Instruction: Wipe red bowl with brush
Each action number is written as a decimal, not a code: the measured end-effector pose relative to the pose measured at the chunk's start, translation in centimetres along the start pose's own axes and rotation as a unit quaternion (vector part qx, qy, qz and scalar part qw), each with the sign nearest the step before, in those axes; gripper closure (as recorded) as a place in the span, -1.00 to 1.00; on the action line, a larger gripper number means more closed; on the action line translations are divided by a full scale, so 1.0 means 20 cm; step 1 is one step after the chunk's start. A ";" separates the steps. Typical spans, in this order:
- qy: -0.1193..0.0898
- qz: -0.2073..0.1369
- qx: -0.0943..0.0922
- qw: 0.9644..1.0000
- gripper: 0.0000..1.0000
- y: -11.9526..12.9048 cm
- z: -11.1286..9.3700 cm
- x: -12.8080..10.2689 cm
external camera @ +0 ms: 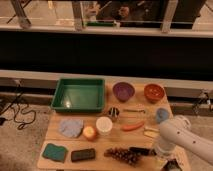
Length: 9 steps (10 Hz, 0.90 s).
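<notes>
Hanging low in the lower right corner of the frame, the gripper (169, 163) sits at the end of the white arm (181, 136), just right of the grapes. Whether its jaws are spread or pressed together I cannot tell. The brush lies flat near the front edge of the wooden surface (50, 131), beside a bunch of grapes (121, 155). The red bowl (154, 92) stands at the upper right of the surface, next to the purple bowl (123, 91), well apart from the brush.
</notes>
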 end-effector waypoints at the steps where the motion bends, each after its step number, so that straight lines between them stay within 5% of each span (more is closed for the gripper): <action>1: -0.004 -0.003 -0.002 1.000 0.27 0.01 0.00 -0.01; 5: -0.014 -0.008 -0.007 1.000 0.98 0.02 0.02 -0.01; 9: -0.034 -0.018 -0.006 0.999 1.00 0.03 -0.04 -0.07</action>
